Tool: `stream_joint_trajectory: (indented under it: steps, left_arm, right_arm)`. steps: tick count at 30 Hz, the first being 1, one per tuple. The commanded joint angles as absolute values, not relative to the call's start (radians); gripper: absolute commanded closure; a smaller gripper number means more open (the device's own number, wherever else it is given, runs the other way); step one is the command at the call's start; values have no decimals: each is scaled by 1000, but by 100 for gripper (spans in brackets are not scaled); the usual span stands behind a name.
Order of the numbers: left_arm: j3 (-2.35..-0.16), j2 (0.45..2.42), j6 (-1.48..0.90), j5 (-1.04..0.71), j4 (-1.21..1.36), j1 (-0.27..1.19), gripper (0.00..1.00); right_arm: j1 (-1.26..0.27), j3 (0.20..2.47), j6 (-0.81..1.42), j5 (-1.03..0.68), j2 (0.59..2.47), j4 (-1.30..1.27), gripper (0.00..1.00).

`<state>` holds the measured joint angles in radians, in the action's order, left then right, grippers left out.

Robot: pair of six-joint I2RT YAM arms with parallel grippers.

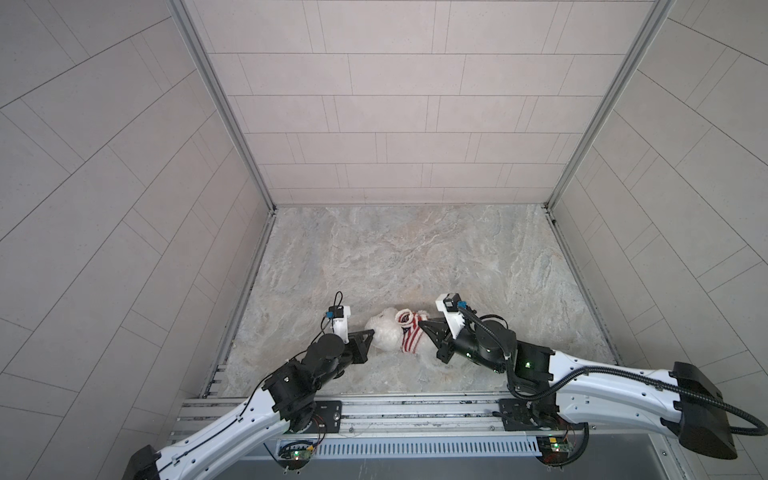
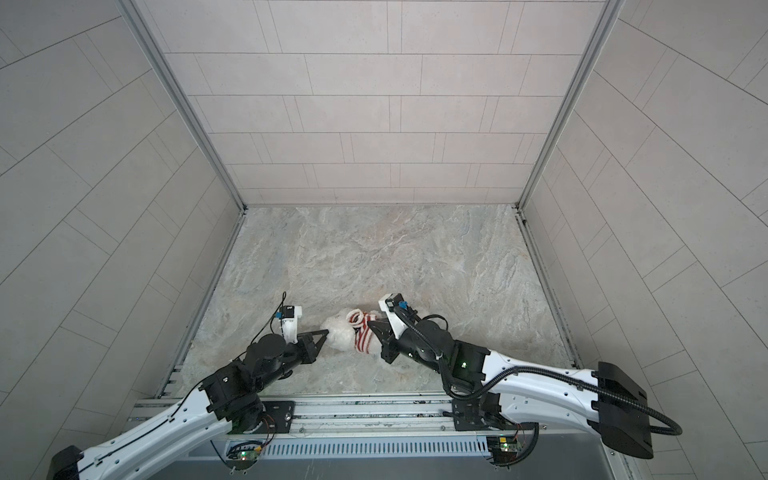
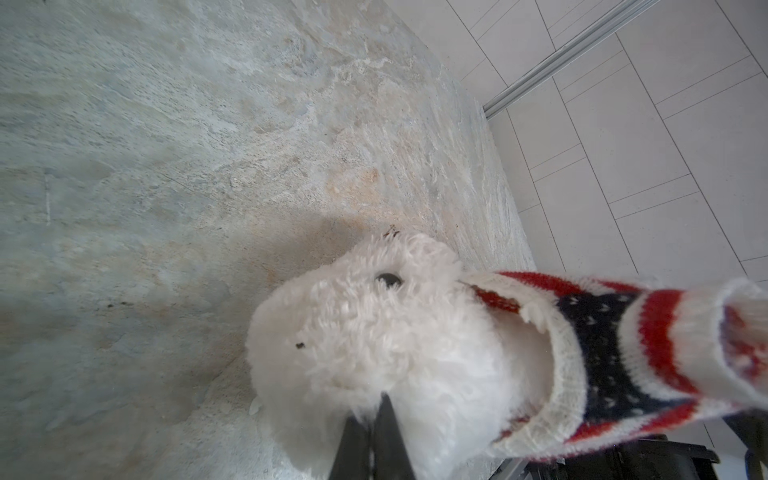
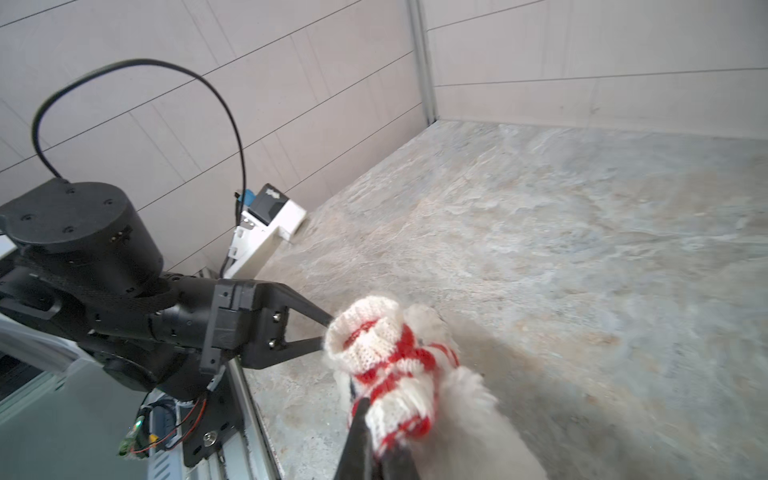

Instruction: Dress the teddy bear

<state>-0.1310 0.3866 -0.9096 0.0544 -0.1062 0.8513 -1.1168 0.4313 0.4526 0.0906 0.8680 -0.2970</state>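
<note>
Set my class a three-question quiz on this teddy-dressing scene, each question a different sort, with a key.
1. True or false: the sweater lies on the table apart from the teddy bear.
2. What does the right gripper pinch? A) the sweater B) the bear's ear C) nothing
3. Fill in: the left gripper is shut on the fur of the bear's ____.

Key: 1 false, it is around the bear's body; 2 A; 3 head.

Free tabletop (image 1: 415, 257) beyond teddy bear (image 1: 384, 334)
</note>
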Motion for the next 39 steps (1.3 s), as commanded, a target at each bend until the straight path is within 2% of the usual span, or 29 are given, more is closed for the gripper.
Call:
stream_joint_trajectory:
  steps: [1, 9, 12, 15, 21, 24, 29, 35, 39]
  left_arm:
    - [-109, 367, -892, 101, -196, 850, 100]
    - [-85, 364, -889, 126, -210, 848, 100]
    - [-83, 356, -866, 151, -230, 849, 100]
    - [-89, 353, -832, 150, -224, 849, 100]
    - [-116, 401, -738, 108, -163, 849, 100]
    - [-133, 425, -705, 110, -166, 849, 100]
    - [-137, 422, -661, 110, -169, 850, 100]
    - [-132, 413, -648, 123, -186, 849, 100]
    - [-130, 398, -655, 130, -194, 849, 100]
  right_arm:
    - [-1121, 395, 455, 239, 781, -240, 95]
    - [-1144, 282, 516, 331, 636, -179, 95]
    - [-1146, 239, 524, 395, 638, -203, 94]
    - [-1146, 232, 515, 370, 708, -260, 92]
    - [-1175, 359, 466, 192, 956, -310, 90]
    - [-1198, 364, 439, 177, 1002, -394, 88]
    - [-1199, 353, 432, 257, 971, -360, 87]
    - [-1198, 343, 525, 427, 917, -170, 88]
    - [-1200, 318, 585, 483, 878, -113, 88]
